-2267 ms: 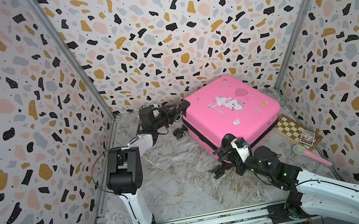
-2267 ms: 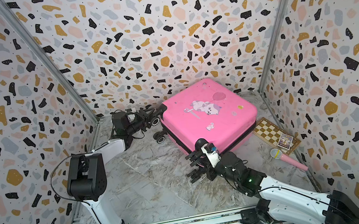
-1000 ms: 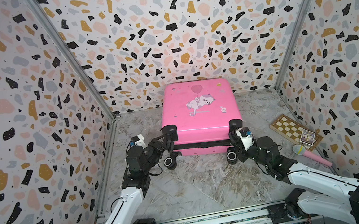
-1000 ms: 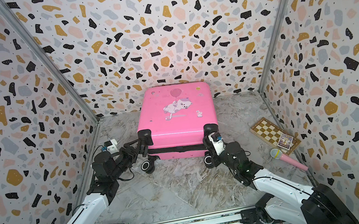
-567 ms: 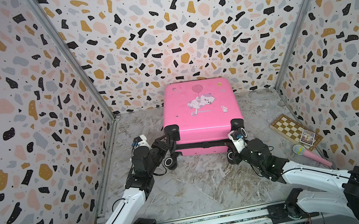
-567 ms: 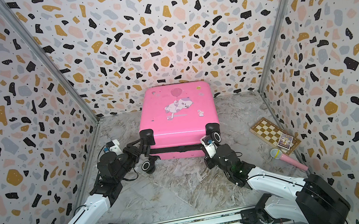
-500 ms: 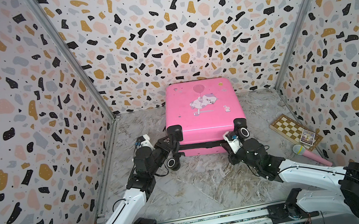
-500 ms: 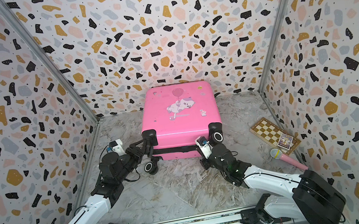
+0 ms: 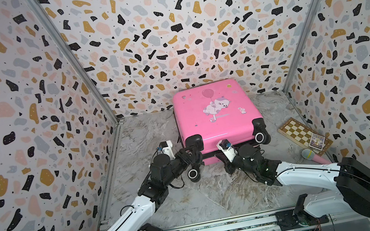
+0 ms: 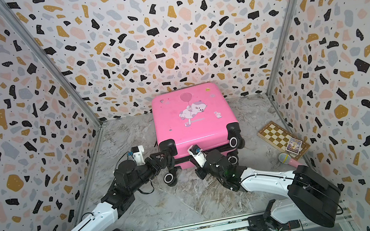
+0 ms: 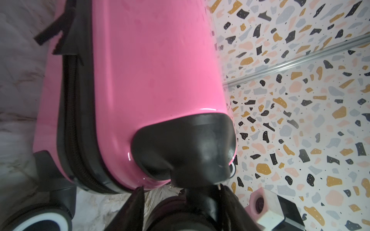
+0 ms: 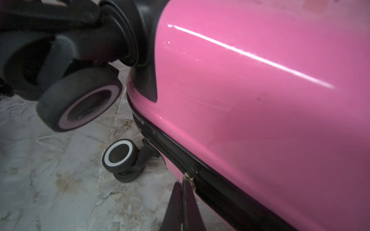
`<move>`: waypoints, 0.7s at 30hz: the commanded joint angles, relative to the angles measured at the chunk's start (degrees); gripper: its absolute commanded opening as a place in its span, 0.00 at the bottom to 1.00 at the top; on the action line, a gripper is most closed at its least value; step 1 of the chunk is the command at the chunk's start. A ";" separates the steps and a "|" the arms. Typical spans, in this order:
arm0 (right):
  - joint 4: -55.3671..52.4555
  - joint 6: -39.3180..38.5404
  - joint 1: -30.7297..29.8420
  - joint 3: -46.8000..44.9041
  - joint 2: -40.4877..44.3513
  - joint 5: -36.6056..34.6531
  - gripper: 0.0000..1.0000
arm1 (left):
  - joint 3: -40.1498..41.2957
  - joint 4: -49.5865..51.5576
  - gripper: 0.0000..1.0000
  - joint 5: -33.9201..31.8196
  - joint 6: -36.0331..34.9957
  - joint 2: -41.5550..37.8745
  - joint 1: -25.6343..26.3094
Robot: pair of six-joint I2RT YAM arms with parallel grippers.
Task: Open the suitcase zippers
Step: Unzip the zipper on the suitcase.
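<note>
No lettering on the suitcase (image 9: 215,116) is legible, only a white cartoon cat hanging from a balloon; the small printed card (image 9: 317,141) on the chessboard (image 9: 297,131) is too small to read.

The case lies flat, print up, toward the far middle of the floor, its wheeled end facing near. Both arms reach low and long from the near rail (image 9: 224,227). The left arm slants up to the case's near left corner, where the left gripper (image 11: 182,190), jaws about half spread, clasps the neck of the black caster mount (image 11: 190,152). The right arm sweeps in from the near right to the middle of the near edge. The right gripper (image 12: 183,185) has its tips pressed tight together, pinching the small metal zipper pull (image 12: 187,177) on the black zipper band (image 12: 180,158).

The floor (image 9: 194,202) is grey marbled sheet, and the walls (image 9: 164,35) are terrazzo-patterned. The chessboard lies by the right wall, with a pink microphone (image 9: 310,154) just near of it.
</note>
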State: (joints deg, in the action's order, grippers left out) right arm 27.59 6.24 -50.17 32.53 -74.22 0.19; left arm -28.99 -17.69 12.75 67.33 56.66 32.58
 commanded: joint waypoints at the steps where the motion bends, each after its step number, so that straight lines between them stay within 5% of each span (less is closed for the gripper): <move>1: 2.71 1.95 -1.33 2.04 1.99 3.30 0.00 | -0.21 -3.27 0.36 4.24 1.27 0.81 5.60; 8: 0.37 4.09 -0.50 -2.53 8.69 -2.21 0.00 | -1.78 -6.06 0.43 4.47 -1.29 1.76 14.91; 13: -2.86 4.76 1.92 -6.76 15.69 -2.69 0.00 | -4.30 7.83 0.90 2.95 -8.82 -4.66 14.78; 15: -4.29 4.94 3.35 -7.94 18.14 -2.22 0.00 | -6.74 15.60 0.99 1.68 -12.62 -7.50 14.33; 21: -7.38 5.02 7.68 -9.86 22.93 0.01 0.00 | -12.60 31.36 0.99 3.08 -20.49 -14.76 8.94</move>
State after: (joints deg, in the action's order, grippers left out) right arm 19.64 10.94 -44.36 22.00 -54.22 1.04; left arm -39.16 4.29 14.61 53.49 44.21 43.88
